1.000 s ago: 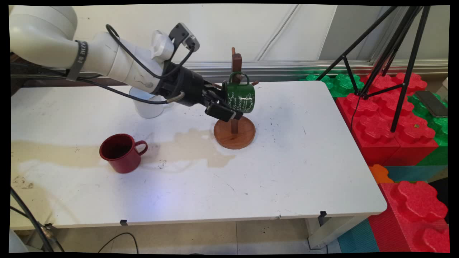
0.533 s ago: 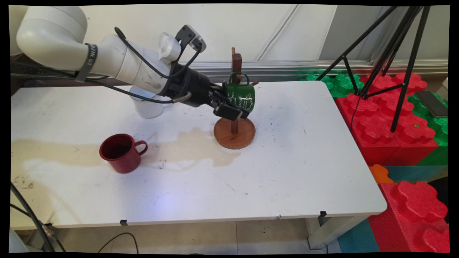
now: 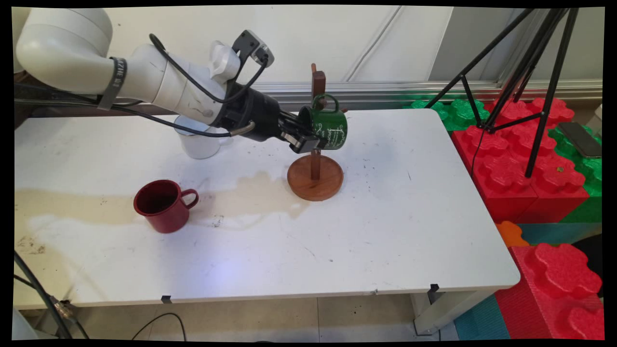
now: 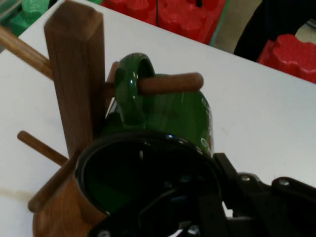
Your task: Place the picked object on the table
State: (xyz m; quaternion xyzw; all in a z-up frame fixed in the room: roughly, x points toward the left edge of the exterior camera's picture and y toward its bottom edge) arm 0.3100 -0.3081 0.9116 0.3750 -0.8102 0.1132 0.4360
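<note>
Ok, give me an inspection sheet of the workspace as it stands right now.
Surface: white table with the arm's tan shadow.
Job's things: green mug, its handle looped over a peg of the wooden mug stand.
Clutter: red mug upright; white mug behind the arm.
Gripper: gripper shut on the green mug's rim.
Cables: black cables along the arm.
Surroundings: tripod, red and green foam blocks.
</note>
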